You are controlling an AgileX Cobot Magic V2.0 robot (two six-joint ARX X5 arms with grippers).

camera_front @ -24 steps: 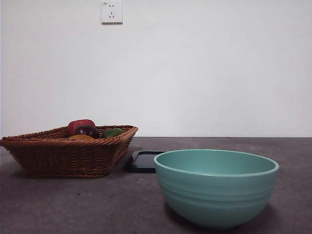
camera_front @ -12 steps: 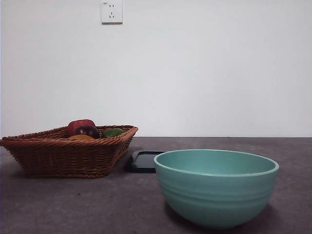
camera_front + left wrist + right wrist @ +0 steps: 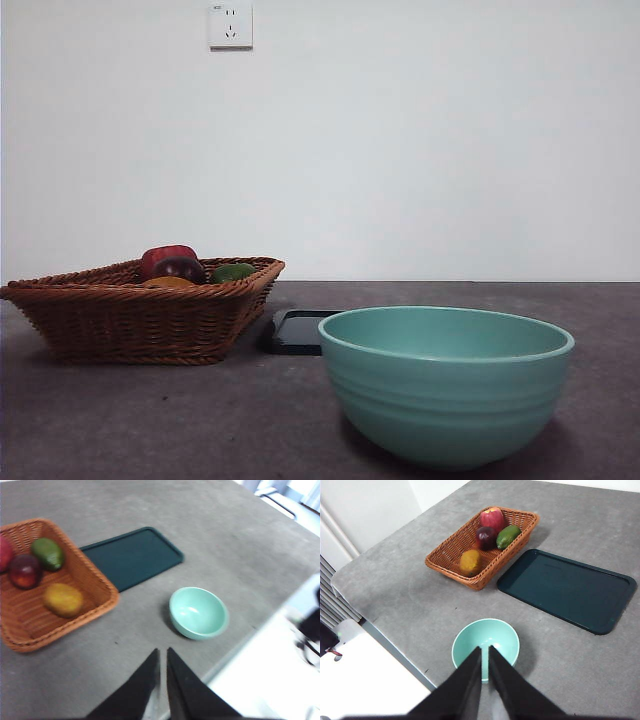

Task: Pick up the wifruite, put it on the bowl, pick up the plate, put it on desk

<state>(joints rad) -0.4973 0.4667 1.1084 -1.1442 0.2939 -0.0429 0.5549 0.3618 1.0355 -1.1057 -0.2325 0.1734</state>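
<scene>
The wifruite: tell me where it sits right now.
The wifruite lies in the wicker basket, at the end nearest the teal bowl, apart from the dark purple-red fruit and green fruit.

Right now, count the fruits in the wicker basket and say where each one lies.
4, all in the wicker basket: red apple at the far end, dark purple-red fruit and green fruit side by side mid-basket, wifruite nearest the bowl. None appears hidden.
</scene>
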